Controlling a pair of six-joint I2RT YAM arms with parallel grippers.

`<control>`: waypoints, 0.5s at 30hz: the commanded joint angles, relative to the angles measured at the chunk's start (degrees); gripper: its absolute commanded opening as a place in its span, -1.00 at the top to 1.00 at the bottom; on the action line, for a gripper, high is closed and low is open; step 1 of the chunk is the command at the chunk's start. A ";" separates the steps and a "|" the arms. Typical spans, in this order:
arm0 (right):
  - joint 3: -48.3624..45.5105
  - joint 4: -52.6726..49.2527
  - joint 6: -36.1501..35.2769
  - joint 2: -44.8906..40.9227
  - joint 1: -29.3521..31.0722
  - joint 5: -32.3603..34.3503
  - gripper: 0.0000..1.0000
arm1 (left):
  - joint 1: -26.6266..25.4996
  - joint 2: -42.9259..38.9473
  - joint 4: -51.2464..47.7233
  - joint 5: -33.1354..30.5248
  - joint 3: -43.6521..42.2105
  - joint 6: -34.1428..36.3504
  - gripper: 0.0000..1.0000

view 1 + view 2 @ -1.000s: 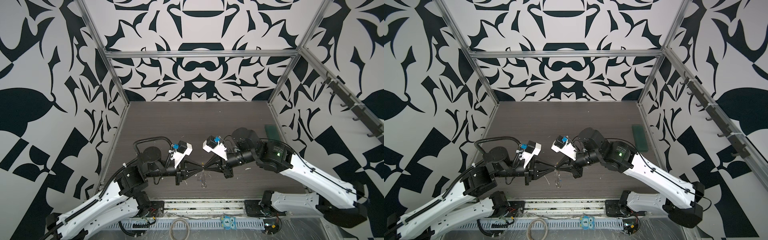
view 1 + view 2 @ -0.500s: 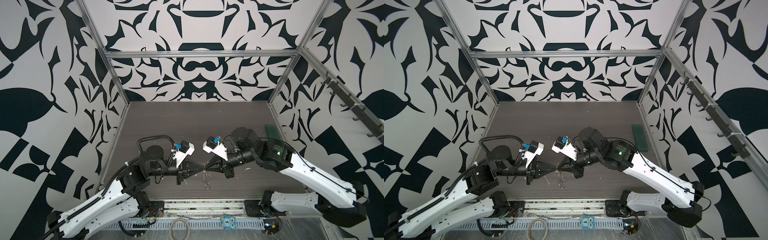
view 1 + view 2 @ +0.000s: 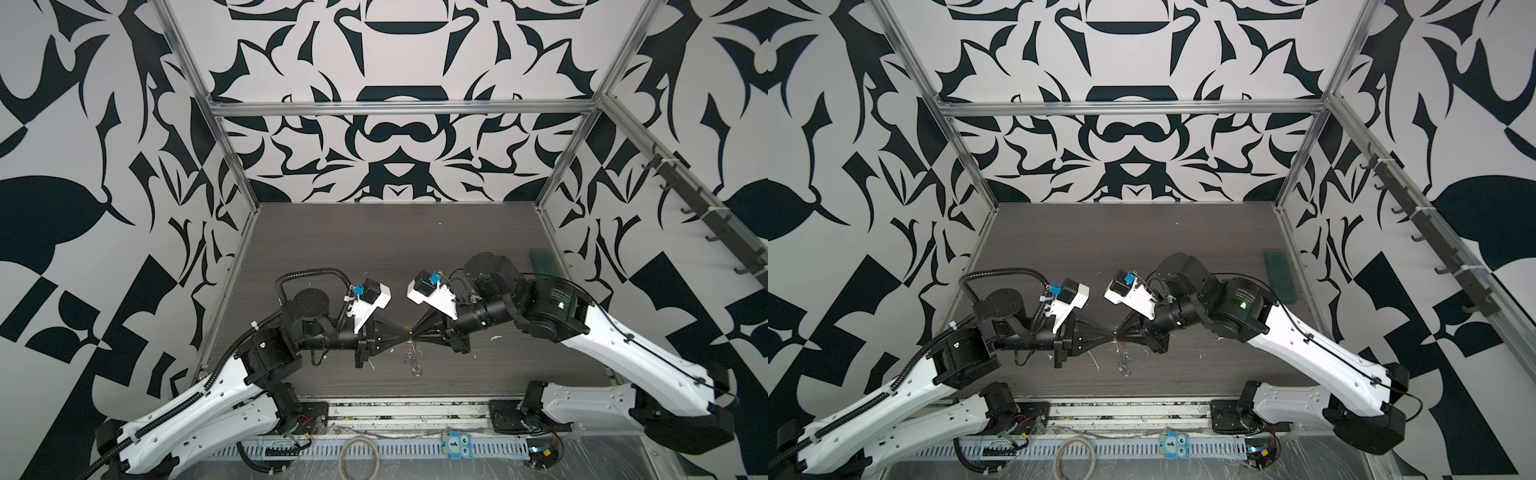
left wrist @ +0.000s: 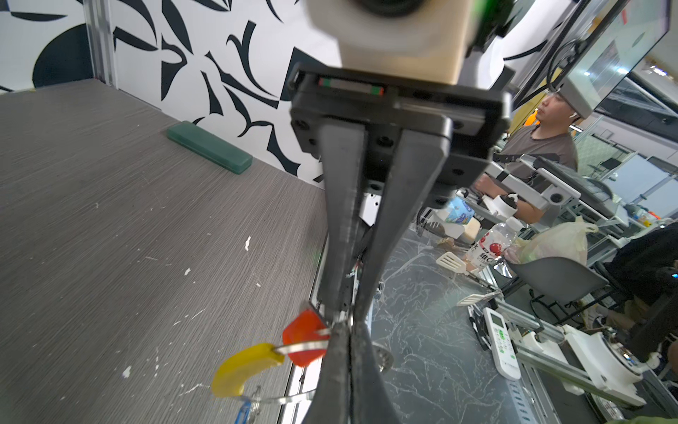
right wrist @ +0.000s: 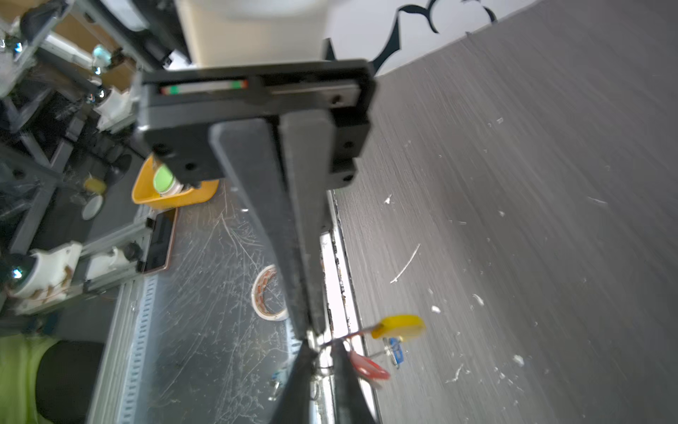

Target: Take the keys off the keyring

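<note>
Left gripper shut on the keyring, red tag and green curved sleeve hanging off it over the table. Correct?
Not quite. The curved sleeve is yellow, not green; the left wrist view shows it. The rest holds: left gripper shut on the keyring, red tag and sleeve hanging off it over the table.

The walls (image 3: 374,137) wear bold black-and-white leafy swirls; the counter (image 3: 374,249) is grey-brown wood grain flecked with white. The keyring (image 4: 242,369) shows a bright yellow sleeve on silvery metal, with a red key tag (image 4: 304,336) and a blue key tag (image 4: 243,410). The case (image 4: 209,147) is dark green, the arms (image 3: 199,411) white with black joints.
</note>
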 commanded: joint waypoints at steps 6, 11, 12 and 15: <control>-7.80 16.88 3.29 -10.48 0.10 8.06 0.09 | -0.02 -2.51 6.47 -2.96 -2.22 -1.48 1.00; -16.02 22.68 4.27 -14.01 0.12 8.33 -0.01 | -0.07 -4.22 8.00 -3.81 -3.36 -2.13 1.00; -17.86 24.30 4.56 -14.68 0.12 8.21 -0.02 | -0.02 -4.40 8.23 -3.88 -3.54 -2.21 1.00; -23.07 30.23 5.21 -16.68 0.12 6.22 -0.08 | -0.07 -4.88 9.05 -3.79 -3.99 -2.48 1.00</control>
